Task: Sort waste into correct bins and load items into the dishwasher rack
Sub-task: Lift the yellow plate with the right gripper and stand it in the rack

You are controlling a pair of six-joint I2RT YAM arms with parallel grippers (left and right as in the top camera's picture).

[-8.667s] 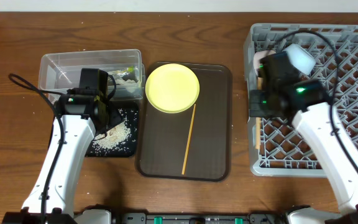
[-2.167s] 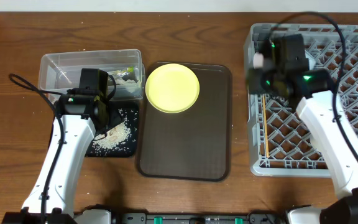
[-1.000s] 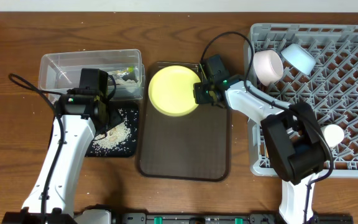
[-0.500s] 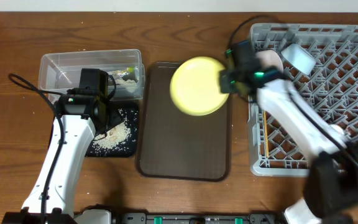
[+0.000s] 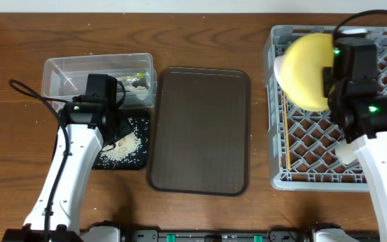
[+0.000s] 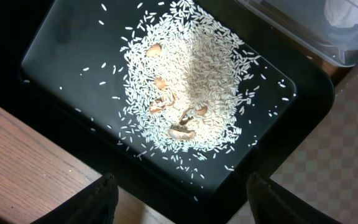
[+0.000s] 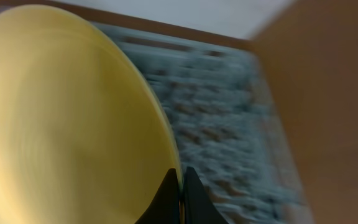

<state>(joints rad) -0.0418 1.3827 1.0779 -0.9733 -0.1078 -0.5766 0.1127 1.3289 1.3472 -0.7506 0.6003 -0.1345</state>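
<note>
In the overhead view, the yellow plate (image 5: 306, 70) was seen above the 10 o'clock corner of the dishwasher rack (image 5: 314, 176). It was tipped toward its edge, its oval outline running from 12 to 6 o'clock and its face turned toward 9 o'clock, overlapping a white bowl (image 5: 278, 67). In the left wrist view, the left tool (image 6: 182, 208) was held spread wide over the rice (image 6: 191, 81) in the black tray (image 6: 61, 37). In the blurred right wrist view, the right tool (image 7: 179, 186) was clamped on the plate's rim alone. With so thin a pinch, it was judged that the plate could slip or swing, be knocked against the bowl or the pegs, and be left flat rather than slotted.
</note>
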